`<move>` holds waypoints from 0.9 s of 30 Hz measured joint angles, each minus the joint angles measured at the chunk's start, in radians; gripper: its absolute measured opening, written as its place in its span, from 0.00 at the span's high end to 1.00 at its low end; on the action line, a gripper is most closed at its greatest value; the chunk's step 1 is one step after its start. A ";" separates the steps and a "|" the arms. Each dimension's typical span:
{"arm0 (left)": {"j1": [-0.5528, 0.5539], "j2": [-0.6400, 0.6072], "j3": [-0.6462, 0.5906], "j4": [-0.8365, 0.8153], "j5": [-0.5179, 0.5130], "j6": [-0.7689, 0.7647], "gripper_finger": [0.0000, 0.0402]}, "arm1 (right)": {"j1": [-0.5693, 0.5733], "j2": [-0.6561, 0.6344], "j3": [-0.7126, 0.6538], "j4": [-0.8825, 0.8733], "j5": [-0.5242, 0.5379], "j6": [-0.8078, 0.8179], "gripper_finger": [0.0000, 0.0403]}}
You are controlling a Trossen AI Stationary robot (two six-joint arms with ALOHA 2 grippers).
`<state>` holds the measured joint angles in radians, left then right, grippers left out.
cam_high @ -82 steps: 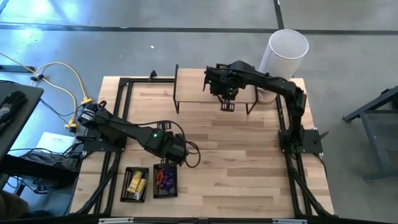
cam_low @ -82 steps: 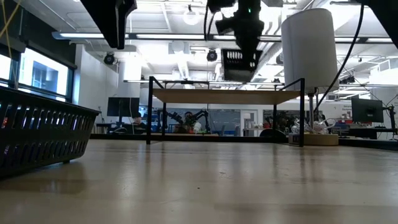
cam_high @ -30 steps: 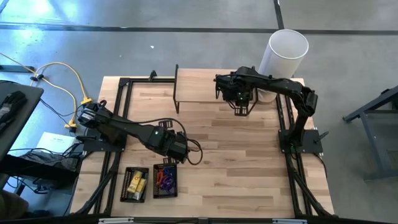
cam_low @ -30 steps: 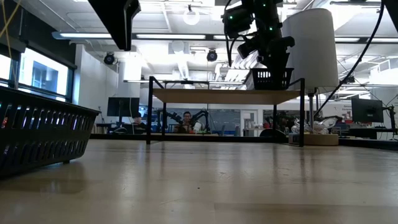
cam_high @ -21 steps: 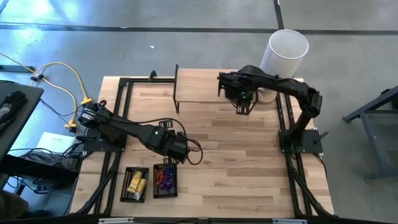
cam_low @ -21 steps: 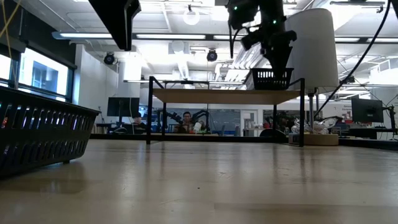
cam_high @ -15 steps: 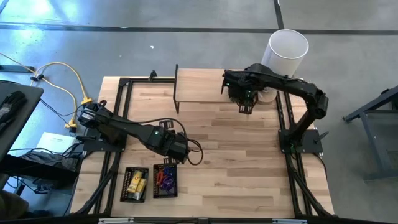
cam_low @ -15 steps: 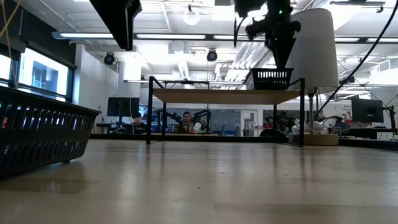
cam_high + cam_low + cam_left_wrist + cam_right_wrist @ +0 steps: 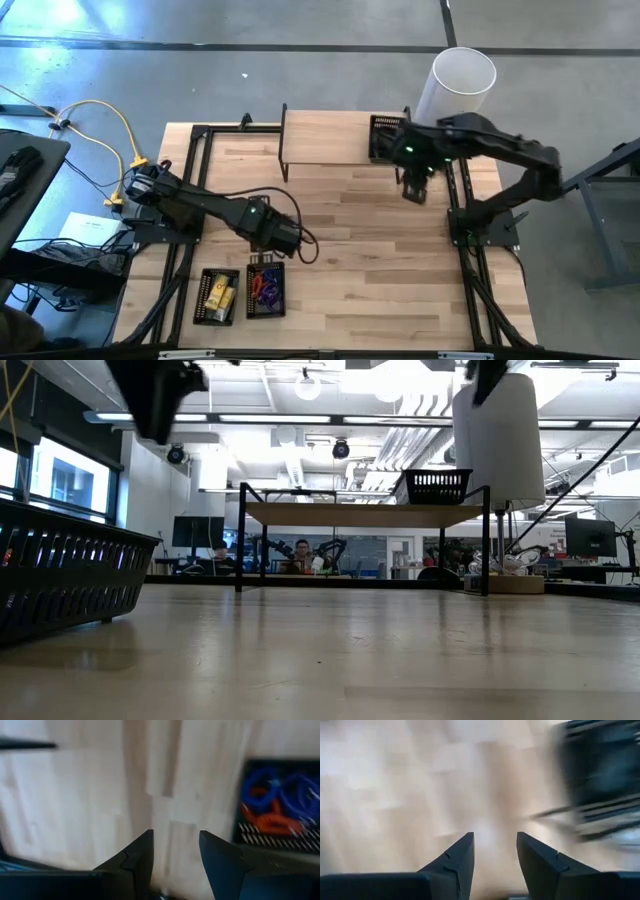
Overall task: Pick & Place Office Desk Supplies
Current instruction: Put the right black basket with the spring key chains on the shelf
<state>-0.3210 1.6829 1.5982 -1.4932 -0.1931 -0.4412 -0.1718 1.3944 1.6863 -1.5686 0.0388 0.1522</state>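
Observation:
Purple, blue and orange loops point(image 9: 264, 288) lie in a black mesh tray point(image 9: 280, 300) near the table's front edge. Yellow packets point(image 9: 222, 296) lie in a second tray point(image 9: 203, 300) to its left. My left gripper point(image 9: 275, 245) hangs open, pointing down, just beyond the loops' tray. In the left wrist view the loops point(image 9: 280, 802) show beside the open fingers point(image 9: 176, 840). A small black mesh tray point(image 9: 385, 135) sits on the right end of a wooden shelf point(image 9: 325, 145). My right gripper point(image 9: 413, 190) is open and holds nothing, high above the table, nearer than the shelf.
A tall white cylinder point(image 9: 463, 78) stands at the table's far right corner, beside the shelf's right end. The black frame rails point(image 9: 190, 190) run along the table's left and right sides. Bare wood point(image 9: 380, 260) lies between the shelf and the front trays.
My right gripper has let go of the small mesh tray, which stays on the shelf. It has risen and swung toward the table's right and near edges, turning as it went. My left gripper has tipped a little where it hangs.

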 joint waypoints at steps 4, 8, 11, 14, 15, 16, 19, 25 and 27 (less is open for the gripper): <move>-0.011 0.000 0.000 -0.009 0.115 -0.030 0.63 | 0.099 -0.064 0.001 0.046 -0.337 0.187 0.66; -0.051 0.000 0.000 -0.009 0.233 -0.079 0.63 | 0.253 -0.091 0.001 0.147 -0.431 0.306 0.66; -0.097 0.000 0.000 -0.009 0.244 -0.189 0.63 | 0.389 -0.101 0.001 0.191 -0.324 0.368 0.66; -0.148 0.000 0.000 0.009 0.244 -0.331 0.63 | 0.509 -0.098 0.001 0.207 -0.190 0.402 0.66; -0.166 0.000 0.000 0.023 0.244 -0.378 0.63 | 0.548 -0.095 0.001 0.210 -0.150 0.415 0.66; -0.183 0.000 0.000 0.040 0.244 -0.419 0.63 | 0.584 -0.089 0.001 0.214 -0.107 0.427 0.66; -0.233 0.000 0.000 0.122 0.240 -0.510 0.63 | 0.664 -0.067 0.001 0.228 -0.034 0.431 0.66; -0.338 0.000 0.000 0.358 0.158 -0.589 0.63 | 0.791 -0.018 0.000 0.266 0.070 0.452 0.66; -0.376 0.000 0.000 0.403 0.131 -0.623 0.63 | 0.823 0.005 0.000 0.279 0.118 0.469 0.66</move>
<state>-0.6971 1.6829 1.5982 -1.0901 -0.0620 -1.0641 0.6511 1.3998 1.6859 -1.2895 0.1570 0.6212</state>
